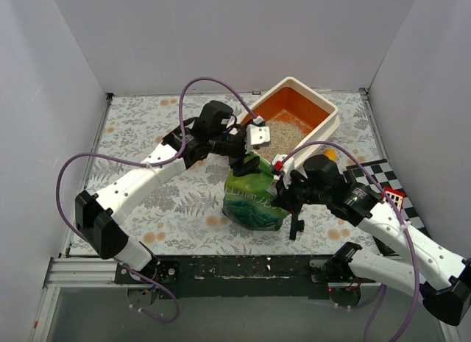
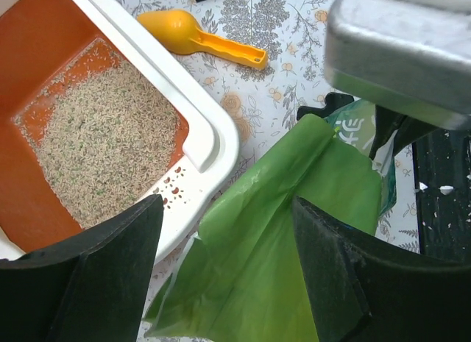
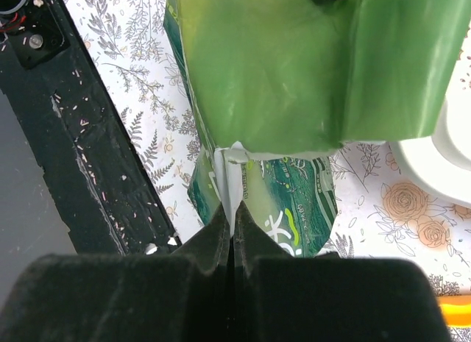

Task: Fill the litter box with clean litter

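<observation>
Right gripper (image 3: 232, 218) tight on green bag (image 3: 280, 70)

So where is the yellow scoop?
In the left wrist view the yellow scoop lies on the flowery table, right beside the litter box and its white rim, on the box's right-hand side, past the green bag.

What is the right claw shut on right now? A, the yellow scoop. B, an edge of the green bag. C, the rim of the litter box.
B: the right claw pinches a seam of the green bag, while the yellow scoop lies loose beside the litter box.
</observation>
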Robot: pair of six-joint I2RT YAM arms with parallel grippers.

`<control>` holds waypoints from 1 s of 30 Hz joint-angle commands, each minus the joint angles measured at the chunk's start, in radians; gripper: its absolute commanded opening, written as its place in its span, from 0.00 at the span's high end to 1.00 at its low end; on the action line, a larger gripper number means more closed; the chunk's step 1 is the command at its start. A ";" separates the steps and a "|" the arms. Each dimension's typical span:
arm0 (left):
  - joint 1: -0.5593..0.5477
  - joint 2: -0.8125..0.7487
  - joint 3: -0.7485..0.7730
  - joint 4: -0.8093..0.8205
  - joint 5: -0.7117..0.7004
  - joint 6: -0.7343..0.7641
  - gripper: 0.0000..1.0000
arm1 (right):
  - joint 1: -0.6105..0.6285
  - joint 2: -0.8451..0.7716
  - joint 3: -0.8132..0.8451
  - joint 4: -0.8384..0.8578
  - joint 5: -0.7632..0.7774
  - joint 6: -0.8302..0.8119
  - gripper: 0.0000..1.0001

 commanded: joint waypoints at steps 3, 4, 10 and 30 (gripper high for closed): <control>0.000 0.023 0.103 -0.093 0.048 0.022 0.25 | 0.005 -0.032 -0.006 0.075 -0.063 -0.011 0.99; 0.000 0.023 0.104 -0.118 0.062 0.021 0.24 | 0.005 -0.033 -0.009 0.077 -0.070 -0.014 0.99; 0.000 0.002 0.078 -0.228 0.108 -0.010 0.20 | 0.005 -0.035 -0.011 0.079 -0.071 -0.015 0.99; -0.033 -0.058 -0.073 -0.189 0.129 -0.059 1.00 | 0.005 -0.002 0.112 0.014 -0.030 -0.021 0.89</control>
